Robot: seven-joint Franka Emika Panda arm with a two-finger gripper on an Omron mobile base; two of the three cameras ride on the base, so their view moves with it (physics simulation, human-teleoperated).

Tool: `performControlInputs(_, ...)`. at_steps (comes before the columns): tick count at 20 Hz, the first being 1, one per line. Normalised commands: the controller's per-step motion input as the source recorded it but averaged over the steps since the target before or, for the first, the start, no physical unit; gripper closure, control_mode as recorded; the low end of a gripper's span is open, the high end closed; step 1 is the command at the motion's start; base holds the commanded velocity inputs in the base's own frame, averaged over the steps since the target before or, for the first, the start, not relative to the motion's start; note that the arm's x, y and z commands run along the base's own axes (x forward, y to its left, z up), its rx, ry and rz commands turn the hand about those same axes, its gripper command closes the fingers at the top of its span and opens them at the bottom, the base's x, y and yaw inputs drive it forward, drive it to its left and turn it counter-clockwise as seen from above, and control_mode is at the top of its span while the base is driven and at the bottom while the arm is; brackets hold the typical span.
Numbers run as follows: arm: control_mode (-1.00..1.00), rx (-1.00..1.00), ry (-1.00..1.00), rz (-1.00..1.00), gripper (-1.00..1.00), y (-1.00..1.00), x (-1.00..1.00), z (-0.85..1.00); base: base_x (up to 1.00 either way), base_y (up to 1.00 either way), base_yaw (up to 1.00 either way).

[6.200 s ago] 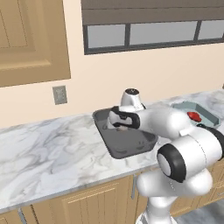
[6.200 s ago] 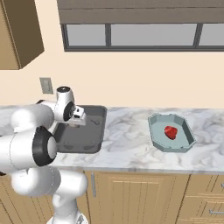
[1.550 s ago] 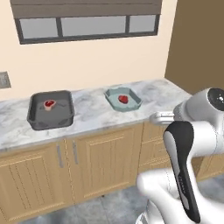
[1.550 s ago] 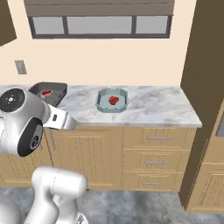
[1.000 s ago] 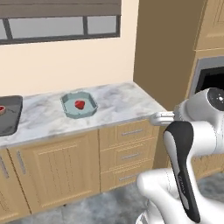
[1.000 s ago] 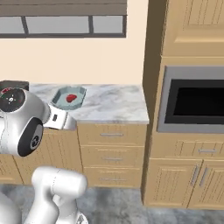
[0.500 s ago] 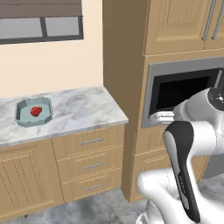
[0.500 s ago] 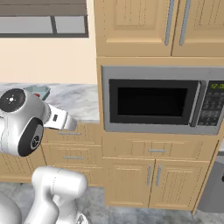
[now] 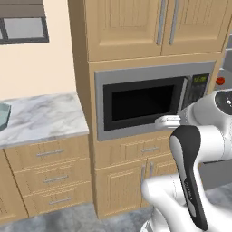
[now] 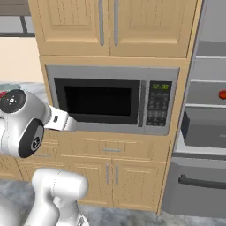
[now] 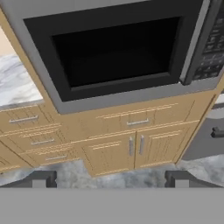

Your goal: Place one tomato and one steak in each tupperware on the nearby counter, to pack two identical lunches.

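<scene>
- Along the bottom edge of the hand view, the gripper [image 11: 109,179] has its two dark fingertips [image 11: 38,178] set wide apart, released and holding nothing.
- Above them, filling the upper part of that frame, is a built-in microwave [image 11: 118,48] with its door shut.
- Below it sit wooden cabinet doors [image 11: 133,151].
- At the left of the left base view lies the marbled counter [image 9: 43,118].
- One pale teal tupperware [image 9: 2,115] shows at that frame's far left edge.
</scene>
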Motion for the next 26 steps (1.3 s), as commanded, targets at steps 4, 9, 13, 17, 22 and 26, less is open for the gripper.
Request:
performControlInputs(4, 1.0, 0.0, 0.0, 0.0, -1.0, 0.0, 0.0, 0.0, -0.2, -1.0, 0.03)
performControlInputs(9, 1.0, 0.0, 0.0, 0.0, -1.0, 0.0, 0.0, 0.0, -0.12, -1.0, 0.0)
performControlInputs(13, 1.0, 0.0, 0.0, 0.0, -1.0, 0.0, 0.0, 0.0, -0.03, -0.96, 0.0)
performControlInputs(17, 1.0, 0.0, 0.0, 0.0, -1.0, 0.0, 0.0, 0.0, 0.0, -0.76, 0.0)
performControlInputs(22, 1.0, 0.0, 0.0, 0.0, -1.0, 0.0, 0.0, 0.0, 0.0, -0.59, 0.0)
performControlInputs(26, 1.0, 0.0, 0.0, 0.0, -1.0, 0.0, 0.0, 0.0, 0.0, -0.49, 0.0)
